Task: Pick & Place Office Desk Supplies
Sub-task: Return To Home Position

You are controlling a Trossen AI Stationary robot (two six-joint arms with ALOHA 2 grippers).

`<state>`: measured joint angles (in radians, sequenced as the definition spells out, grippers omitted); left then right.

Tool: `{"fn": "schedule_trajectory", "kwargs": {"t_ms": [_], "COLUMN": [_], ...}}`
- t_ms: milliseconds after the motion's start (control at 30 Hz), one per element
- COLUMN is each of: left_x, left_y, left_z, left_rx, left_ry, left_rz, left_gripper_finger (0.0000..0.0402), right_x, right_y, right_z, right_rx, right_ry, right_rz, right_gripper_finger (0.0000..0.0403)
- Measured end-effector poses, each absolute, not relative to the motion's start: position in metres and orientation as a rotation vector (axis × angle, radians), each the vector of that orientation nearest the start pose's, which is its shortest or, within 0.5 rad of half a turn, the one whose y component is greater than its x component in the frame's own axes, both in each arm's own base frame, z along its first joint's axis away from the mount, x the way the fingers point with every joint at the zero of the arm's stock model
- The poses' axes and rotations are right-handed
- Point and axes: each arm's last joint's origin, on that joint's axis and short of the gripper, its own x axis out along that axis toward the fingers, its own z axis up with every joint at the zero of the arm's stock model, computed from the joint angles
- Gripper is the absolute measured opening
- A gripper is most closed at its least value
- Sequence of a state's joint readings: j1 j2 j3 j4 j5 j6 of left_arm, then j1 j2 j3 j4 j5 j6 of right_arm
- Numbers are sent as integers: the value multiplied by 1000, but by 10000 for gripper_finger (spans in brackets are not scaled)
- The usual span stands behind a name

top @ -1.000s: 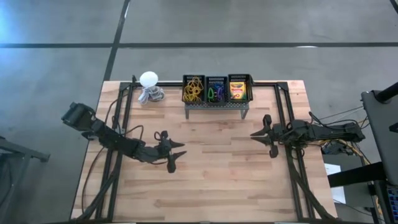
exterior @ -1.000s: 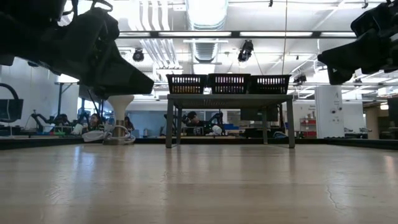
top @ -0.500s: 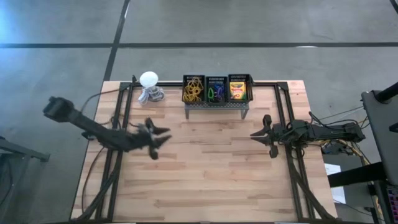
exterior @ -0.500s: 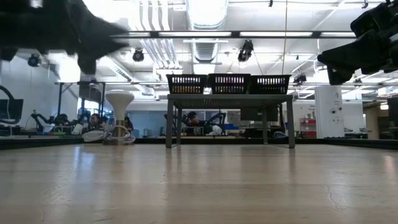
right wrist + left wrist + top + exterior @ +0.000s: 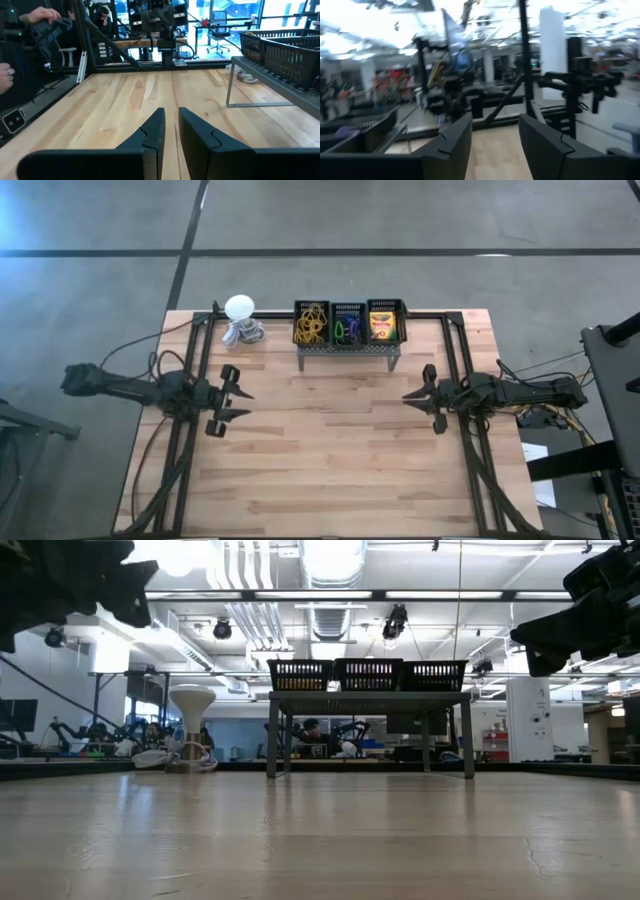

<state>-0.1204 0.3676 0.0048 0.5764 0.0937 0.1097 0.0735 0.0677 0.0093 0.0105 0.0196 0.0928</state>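
We hold our left gripper spread and empty, our right gripper nearly pressed together, both above the bare table.

The left gripper, dark and two-fingered, has drawn back from the middle of the wooden table to its left edge, fingers parted.

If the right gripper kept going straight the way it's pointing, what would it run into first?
Probably nothing on the table. The right gripper points across bare wood toward the left gripper, passing in front of the grey stand. The left gripper looks like the first thing in line, though heights are unclear.
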Motion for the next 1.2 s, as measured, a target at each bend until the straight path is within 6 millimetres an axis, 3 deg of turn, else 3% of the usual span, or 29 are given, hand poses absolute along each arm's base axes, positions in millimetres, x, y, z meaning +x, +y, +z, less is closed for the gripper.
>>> {"fn": "schedule_trajectory", "kwargs": {"t_ms": [467, 1200], "left_x": [98, 98], "left_y": [-11, -5], "left_z": [167, 167], "left_rx": [43, -7], "left_ry": [-26, -27], "left_rz": [-186, -100], "left_gripper_finger": [166, 166], "right_x": [101, 101], "right_y": [7, 7], "right_z": [162, 162], "right_rx": [93, 93], "right_ry": [51, 51], "right_rz": [52, 50], "right_gripper_finger": [52, 52]}}
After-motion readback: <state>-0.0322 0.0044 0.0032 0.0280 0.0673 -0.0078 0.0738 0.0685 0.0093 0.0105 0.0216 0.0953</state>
